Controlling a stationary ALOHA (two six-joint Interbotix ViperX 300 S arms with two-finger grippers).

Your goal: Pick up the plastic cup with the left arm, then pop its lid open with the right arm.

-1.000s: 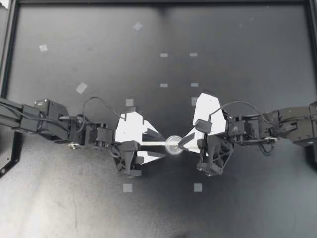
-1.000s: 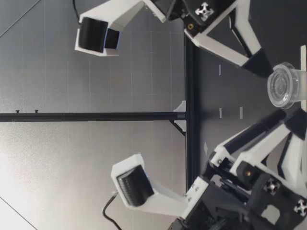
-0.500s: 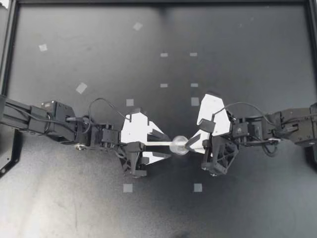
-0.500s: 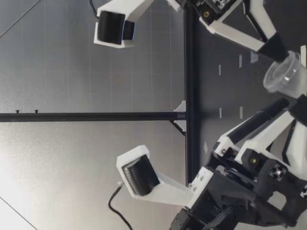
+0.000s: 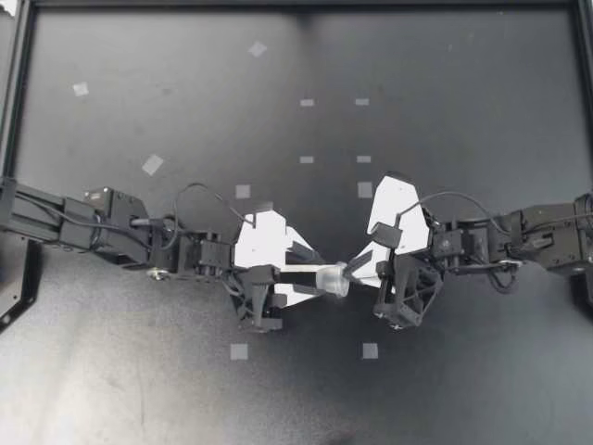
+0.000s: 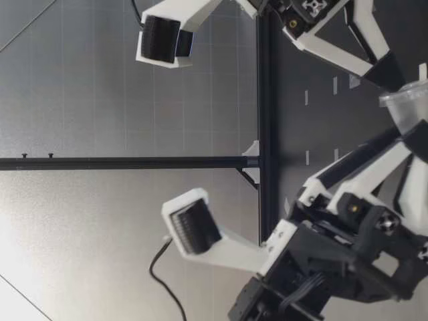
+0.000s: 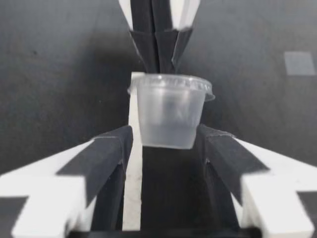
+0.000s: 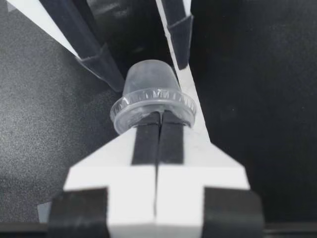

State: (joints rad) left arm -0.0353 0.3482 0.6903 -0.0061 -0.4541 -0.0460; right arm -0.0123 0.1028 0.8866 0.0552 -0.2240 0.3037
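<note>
Nearest on the table [image 5: 482, 399] lay two tape marks [image 5: 239, 351], untouched; just beyond them my two arms met at mid-table. My left gripper [image 5: 313, 271] had its jaws well apart and gripped nothing; the cup [image 5: 334, 278] lay on its side with its base between the left fingers [image 7: 111, 148], a sliver of gap showing on one side in the left wrist view. A white strip [image 5: 296, 269] ran between those fingers up to the cup.

To the right, my right gripper [image 5: 352, 267] had its fingers [image 8: 146, 144] pressed flat together, holding nothing; their tips stood against the rim [image 8: 119, 113]. The cup seemed to rest on the table, though no view showed the contact plainly.

A second earlier the cup had stood upright, mouth up, just ahead of the left fingers; since then it had tipped over, base toward the left, and my left arm had come further right so that its fingers straddled it. I judged the cup now placed inside the left jaws but not yet gripped; the closed right tips alone steadied it.

Farther off, more tape marks dotted the table, two of them close beside my grippers; the frame [image 5: 296, 5] edged the far side.
</note>
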